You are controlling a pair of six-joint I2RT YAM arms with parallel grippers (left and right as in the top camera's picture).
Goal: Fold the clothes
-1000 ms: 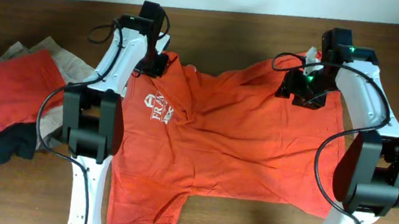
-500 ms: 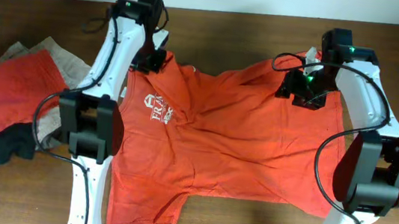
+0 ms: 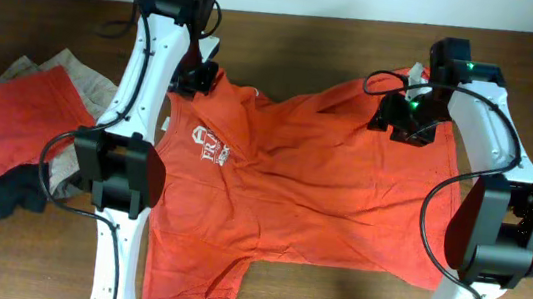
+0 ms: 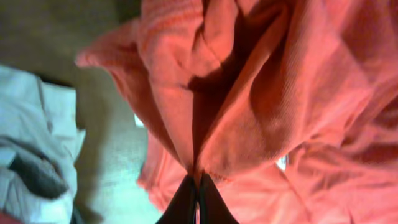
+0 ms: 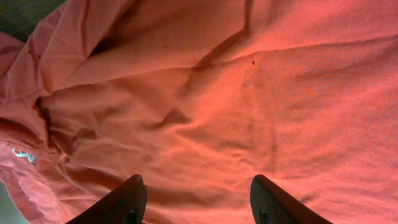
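White links on left arm and right arm, joined by bulky black motor blocks. Black cables looped alongside. Green lights at far ends. Dark tapered fingers on left gripper and right gripper.

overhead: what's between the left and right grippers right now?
The orange-red T-shirt: its wrinkled upper edge runs from the left gripper, shut on it, to the open right gripper. Overhead view shows it.

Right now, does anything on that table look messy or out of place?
The orange-red T-shirt lies crooked and wrinkled, its far corner bunched in the shut left gripper. A heap of clothes sits rumpled to its left.
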